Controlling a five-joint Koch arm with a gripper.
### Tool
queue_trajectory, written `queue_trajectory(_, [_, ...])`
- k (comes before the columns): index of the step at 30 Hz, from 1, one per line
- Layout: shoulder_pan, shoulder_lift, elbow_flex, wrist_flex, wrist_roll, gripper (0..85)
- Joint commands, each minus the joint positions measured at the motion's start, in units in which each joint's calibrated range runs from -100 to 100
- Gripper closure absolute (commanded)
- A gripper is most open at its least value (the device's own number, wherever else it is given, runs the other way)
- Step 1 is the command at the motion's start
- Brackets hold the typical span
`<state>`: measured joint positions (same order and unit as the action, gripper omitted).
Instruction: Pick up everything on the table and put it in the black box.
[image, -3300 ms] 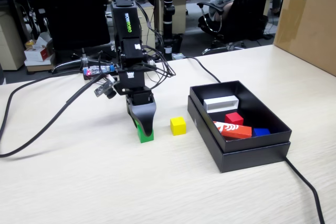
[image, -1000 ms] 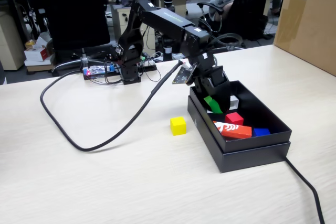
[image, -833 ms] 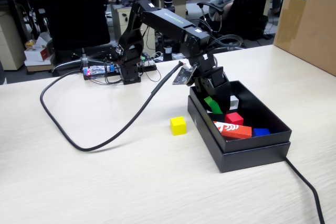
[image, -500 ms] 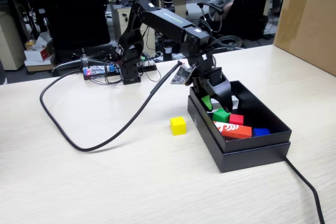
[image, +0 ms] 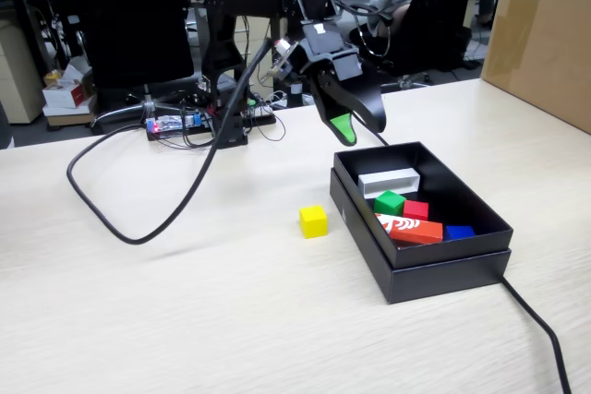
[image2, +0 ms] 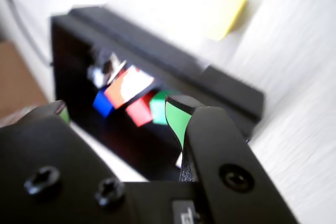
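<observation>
hovering with my claw (image: pixel 355 131) apart and empty above the box (image: pixel 462 260), i judge two done, green cube (image: pixel 389 202) and red cube (image: pixel 415 210) inside, yellow cube (image: pixel 313 220) left on the table (image: pixel 185 320).

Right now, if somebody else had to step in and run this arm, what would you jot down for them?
Gripper: open, empty, raised above the far rim of the black box.
In the box: green cube and red cube, beside a white block, an orange-red block and a blue piece.
Still out: yellow cube on the table, just left of the box in the fixed view.
Left to do: pick the yellow cube and drop it in.
</observation>
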<state>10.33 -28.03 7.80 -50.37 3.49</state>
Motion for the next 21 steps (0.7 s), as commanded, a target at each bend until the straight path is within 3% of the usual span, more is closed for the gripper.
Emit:
queue_trajectory(1, [-1.4,-4.2,-0.8,-0.4,0.0,43.4])
queue_trajectory(8, [-3.9,-3.6,-9.3,-0.3,0.1,40.0])
queue_trajectory(21, [-4.0,6.4,-17.1,9.2,0.2,39.0])
